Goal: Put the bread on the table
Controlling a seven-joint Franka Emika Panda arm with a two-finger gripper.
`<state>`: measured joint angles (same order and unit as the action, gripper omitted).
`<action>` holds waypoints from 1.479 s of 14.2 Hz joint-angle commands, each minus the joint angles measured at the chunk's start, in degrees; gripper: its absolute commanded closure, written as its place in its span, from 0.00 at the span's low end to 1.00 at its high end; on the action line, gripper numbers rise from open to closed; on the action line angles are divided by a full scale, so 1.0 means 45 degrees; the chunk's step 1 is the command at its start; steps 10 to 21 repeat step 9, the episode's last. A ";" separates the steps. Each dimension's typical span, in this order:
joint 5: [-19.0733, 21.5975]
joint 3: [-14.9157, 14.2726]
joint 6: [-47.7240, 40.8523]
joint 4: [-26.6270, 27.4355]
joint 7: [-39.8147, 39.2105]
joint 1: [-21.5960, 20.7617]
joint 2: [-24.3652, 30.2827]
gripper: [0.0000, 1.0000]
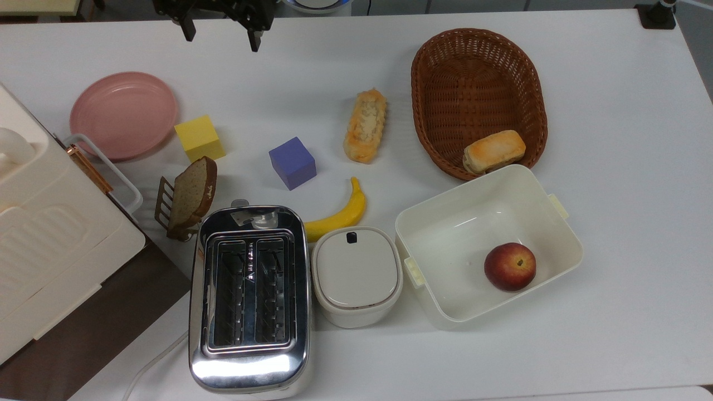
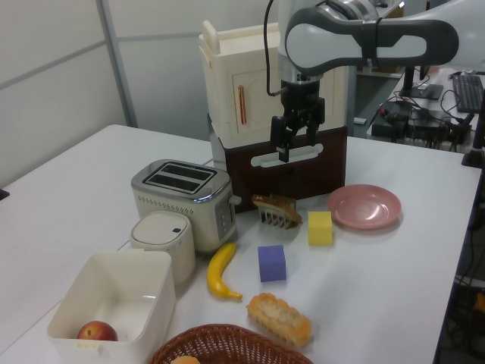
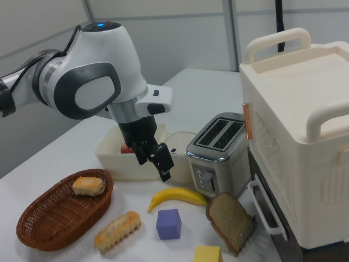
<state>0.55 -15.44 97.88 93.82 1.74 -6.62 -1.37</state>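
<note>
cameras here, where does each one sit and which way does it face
Top view: overhead, looking straight down on the large white tabletop; the black open gripper pokes in at the top edge.
Left view: raised above the table at the brown wicker basket end, facing the cream cabinet; white-grey arm and gripper hang above the table.
Right view: beside the cabinet, looking back toward the basket; arm and gripper fill the middle.
All three share the long ridged orange-and-cream loaf lying on the table, and the purple cube.

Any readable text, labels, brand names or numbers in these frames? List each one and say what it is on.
None can be read.
Chrome two-slot toaster: small markings between the slots, too small to read.
White lidded container: a dark mark on the lid, not legible as text.
</note>
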 commanded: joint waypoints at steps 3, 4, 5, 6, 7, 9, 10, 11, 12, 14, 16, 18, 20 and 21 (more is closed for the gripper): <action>0.0092 -0.0241 -0.0384 -0.0106 -0.0718 -0.0132 0.0148 0.00; 0.0074 -0.0241 -0.0384 -0.0107 -0.0718 -0.0132 0.0148 0.00; 0.0074 -0.0241 -0.0384 -0.0126 -0.0718 -0.0151 0.0148 0.00; 0.0074 -0.0241 -0.0346 -0.0126 -0.0679 -0.0170 0.0109 0.00; 0.0074 -0.0222 -0.0345 -0.0126 -0.0660 -0.0171 0.0089 0.00; 0.0074 -0.0202 -0.0365 -0.0107 -0.0718 -0.0171 0.0109 0.00; 0.0074 -0.0202 -0.0365 -0.0107 -0.0718 -0.0171 0.0109 0.00; 0.0074 -0.0202 -0.0365 -0.0107 -0.0718 -0.0171 0.0109 0.00; 0.0074 -0.0202 -0.0365 -0.0107 -0.0718 -0.0171 0.0109 0.00; 0.0074 -0.0202 -0.0365 -0.0107 -0.0718 -0.0171 0.0109 0.00; 0.0074 -0.0202 -0.0365 -0.0107 -0.0718 -0.0171 0.0109 0.00; 0.0074 -0.0202 -0.0365 -0.0107 -0.0718 -0.0171 0.0109 0.00; 0.0074 -0.0202 -0.0365 -0.0107 -0.0718 -0.0171 0.0109 0.00; 0.0074 -0.0202 -0.0365 -0.0107 -0.0718 -0.0171 0.0109 0.00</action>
